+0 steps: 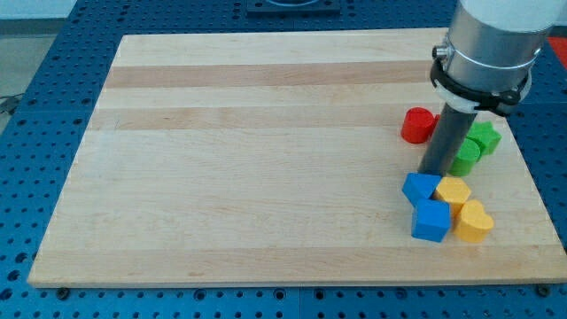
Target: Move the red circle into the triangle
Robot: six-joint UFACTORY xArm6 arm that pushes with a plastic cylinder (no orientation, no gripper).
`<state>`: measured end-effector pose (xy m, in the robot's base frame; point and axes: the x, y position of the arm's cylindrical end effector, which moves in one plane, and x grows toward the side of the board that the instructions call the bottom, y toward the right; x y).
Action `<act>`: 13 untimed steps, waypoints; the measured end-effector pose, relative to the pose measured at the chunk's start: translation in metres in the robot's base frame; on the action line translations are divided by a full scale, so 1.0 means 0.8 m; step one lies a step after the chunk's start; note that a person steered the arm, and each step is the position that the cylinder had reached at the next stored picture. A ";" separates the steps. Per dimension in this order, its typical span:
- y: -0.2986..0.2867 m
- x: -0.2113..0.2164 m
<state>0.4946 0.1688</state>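
The red circle (417, 125) lies on the wooden board (266, 159) at the view's right. My tip (434, 172) stands just below and to the right of it, close to but apart from it. The tip sits right above a blue block (421, 188) and left of a green round block (464, 157). A green star-shaped block (483, 137) lies behind the rod to the right. A second blue block (431, 221) lies below the first. A yellow block (454, 191) and a yellow heart-shaped block (473, 221) lie to their right. Which block is a triangle I cannot tell.
The arm's grey body (492, 44) hangs over the board's upper right corner. The board's right edge (532, 177) is near the block cluster. A blue pegboard table (35, 133) surrounds the board.
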 end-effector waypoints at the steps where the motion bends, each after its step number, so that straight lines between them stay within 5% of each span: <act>1: -0.039 -0.007; 3: -0.111 -0.047; 4: -0.114 -0.129; 5: -0.073 -0.226; 6: -0.009 -0.256; 8: -0.006 -0.144; 11: -0.006 -0.042; 13: -0.007 -0.042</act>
<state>0.4609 0.1632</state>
